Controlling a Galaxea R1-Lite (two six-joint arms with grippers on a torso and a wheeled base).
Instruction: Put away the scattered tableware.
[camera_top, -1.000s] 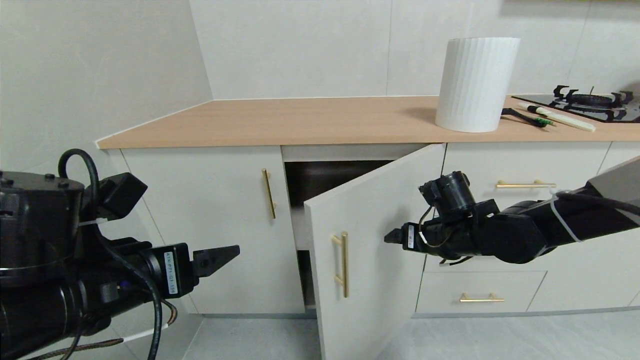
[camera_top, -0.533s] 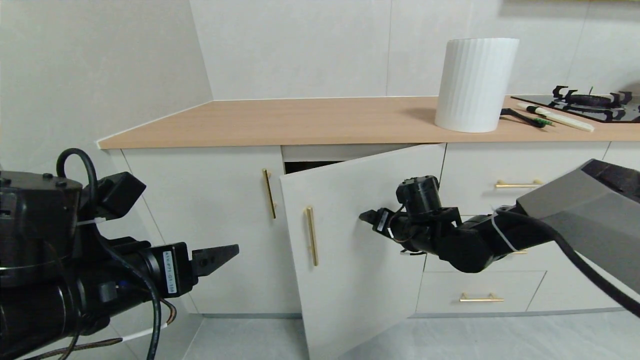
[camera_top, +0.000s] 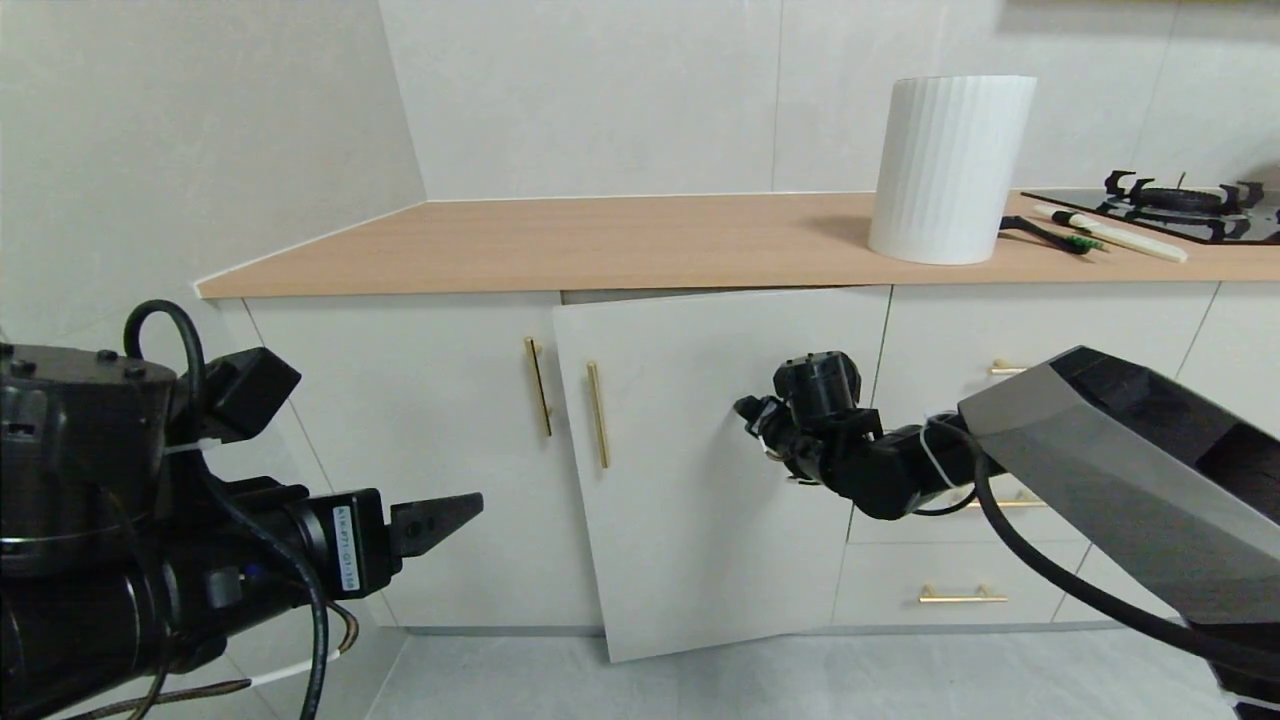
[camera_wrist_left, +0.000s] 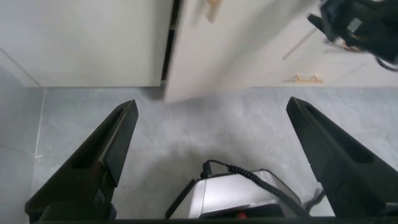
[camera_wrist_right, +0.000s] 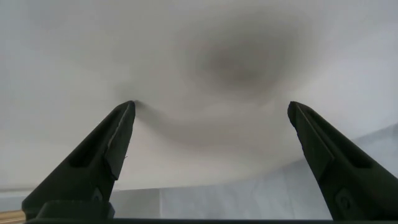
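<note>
At 8 o'clock: left gripper, fingers spread wide, empty, above grey floor. Centre: cabinet door, nearly closed, gold handle; right gripper, fingers spread wide, empty, tips close against door face. At 2 o'clock: ribbed white container on countertop; utensils just beside, near stove

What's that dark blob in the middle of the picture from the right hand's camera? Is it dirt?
Right wrist view: probably not dirt; it looks like a soft shadow on the cabinet door, likely cast by the right hand, which is very close to it. Head view: the white container throws a similar soft shadow on the countertop to its left.
</note>
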